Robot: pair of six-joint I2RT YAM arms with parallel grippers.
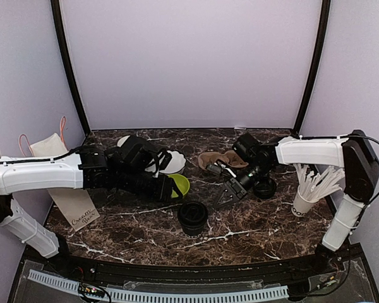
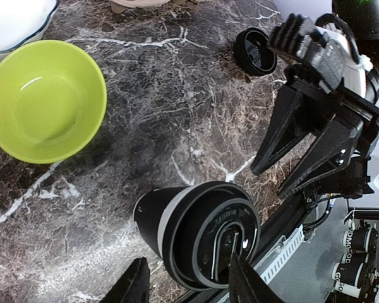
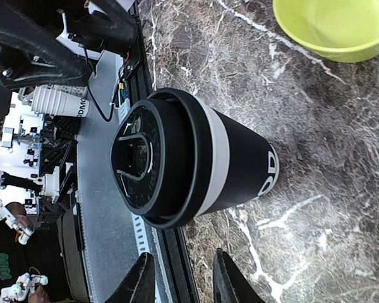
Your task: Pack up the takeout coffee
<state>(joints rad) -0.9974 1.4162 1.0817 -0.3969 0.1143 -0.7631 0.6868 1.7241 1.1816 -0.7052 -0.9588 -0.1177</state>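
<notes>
the takeout coffee (image 1: 192, 216) stands on the table (image 1: 259, 224), bowl (image 1: 180, 184) behind it, stick cup (image 1: 303, 203) far right.

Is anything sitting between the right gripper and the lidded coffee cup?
Nothing visible does. Only bare marble table separates the right gripper from the takeout coffee; the green bowl sits well off to one side.

Counter (image 1: 145, 237): dark brown marble, veined in white; faint glare is noted on its surface. Back wall (image 1: 189, 63): plain pale lilac, evenly lit. Side walls (image 1: 19, 76) are finished in the same tint. Two black posts (image 1: 67, 63) are seen rising from the counter's far corners, leaning outward. A white slotted strip (image 1: 177, 295) is fixed along the near edge.
</notes>
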